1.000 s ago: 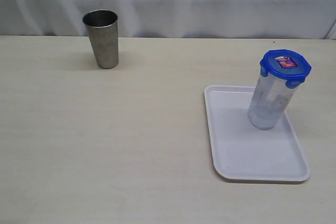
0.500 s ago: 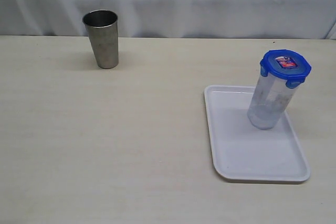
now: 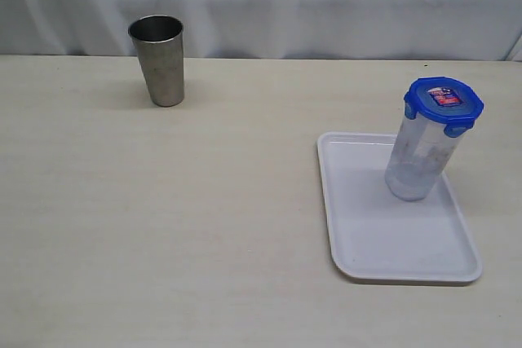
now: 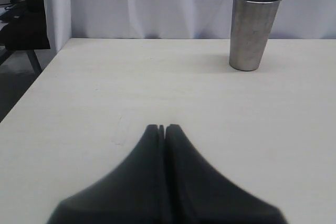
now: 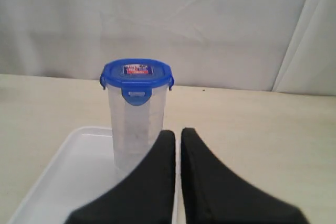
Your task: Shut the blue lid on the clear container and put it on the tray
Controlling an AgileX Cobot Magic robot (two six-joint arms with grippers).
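The clear container (image 3: pixel 418 160) stands upright on the white tray (image 3: pixel 391 238), at the tray's far end. The blue lid (image 3: pixel 443 100) sits on top of it with its flaps down. In the right wrist view the clear container (image 5: pixel 134 124) with the blue lid (image 5: pixel 136 74) stands on the tray (image 5: pixel 63 177) some way ahead of my right gripper (image 5: pixel 177 132), which is shut and empty. My left gripper (image 4: pixel 164 127) is shut on nothing, well above bare table. Neither gripper shows in the exterior view.
A steel cup (image 3: pixel 158 59) stands upright at the back left of the table, and the same steel cup (image 4: pixel 253 30) appears far ahead in the left wrist view. A white curtain hangs behind. The table's edge (image 4: pixel 37 82) drops off beside my left gripper.
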